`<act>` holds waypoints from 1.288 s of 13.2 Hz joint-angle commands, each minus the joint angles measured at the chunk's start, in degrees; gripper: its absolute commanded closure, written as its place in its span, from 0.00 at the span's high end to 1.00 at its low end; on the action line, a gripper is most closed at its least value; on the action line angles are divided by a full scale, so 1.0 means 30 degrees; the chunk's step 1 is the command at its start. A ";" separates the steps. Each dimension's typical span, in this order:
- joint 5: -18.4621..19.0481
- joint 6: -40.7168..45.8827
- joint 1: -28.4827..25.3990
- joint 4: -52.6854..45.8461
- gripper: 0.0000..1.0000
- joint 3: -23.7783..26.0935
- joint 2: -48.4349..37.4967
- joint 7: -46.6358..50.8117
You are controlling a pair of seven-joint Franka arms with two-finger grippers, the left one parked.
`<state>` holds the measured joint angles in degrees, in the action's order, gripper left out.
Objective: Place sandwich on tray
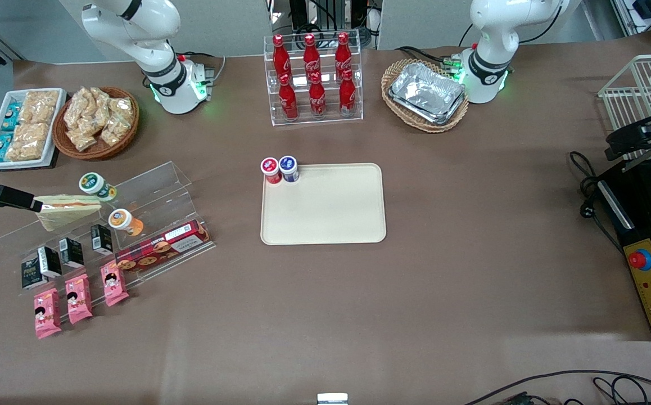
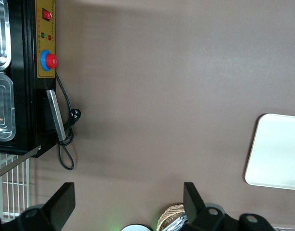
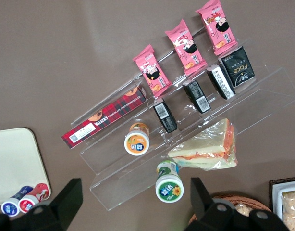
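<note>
On the clear acrylic stepped rack (image 1: 151,191) toward the working arm's end of the table, we see the sandwich (image 1: 67,210): a triangular wedge of pale cream bread in clear wrap, with pink-orange filling showing along its cut side (image 3: 229,139). It lies flat on an upper step, its long axis running along the step, its narrow tip pointing toward the green-lidded cup (image 1: 96,185) and the orange-lidded cup (image 1: 123,220) beside it.

Nearer the front camera on the same rack, we make out four small black cartons (image 1: 68,251), a red plaid biscuit box (image 1: 162,247) and three pink snack packets (image 1: 79,297).

We find the gripper (image 3: 133,204) held in the air above the rack, clear of the sandwich, its two fingers (image 3: 68,199) spread wide with nothing between them.

Well apart, at mid-table, the cream-beige tray (image 1: 325,219) holds only a red-capped cup (image 1: 270,169) and a blue-capped cup (image 1: 288,167) in one corner. Farther from the camera than the rack, a wicker basket (image 1: 98,121) holds bagged golden snacks.
</note>
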<state>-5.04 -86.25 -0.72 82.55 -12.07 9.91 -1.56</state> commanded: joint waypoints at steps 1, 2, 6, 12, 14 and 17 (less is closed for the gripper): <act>0.0129 0.0128 0.0065 -0.0272 1.00 0.0040 0.0037 -0.0126; 0.0187 0.0099 0.0065 -0.0301 1.00 0.0040 0.0066 -0.0039; 0.0274 0.0216 0.0065 -0.0243 1.00 0.0011 0.0037 0.0049; 0.0188 0.0128 0.0387 -0.0360 1.00 -0.1247 -0.0372 0.4342; 0.0187 0.0215 0.0416 -0.0331 1.00 -0.1307 -0.0636 0.7767; 0.0217 0.0246 0.0563 -0.0156 1.00 -0.1512 -0.0608 1.1902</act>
<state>-5.00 -86.23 0.60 81.91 -16.25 8.37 24.31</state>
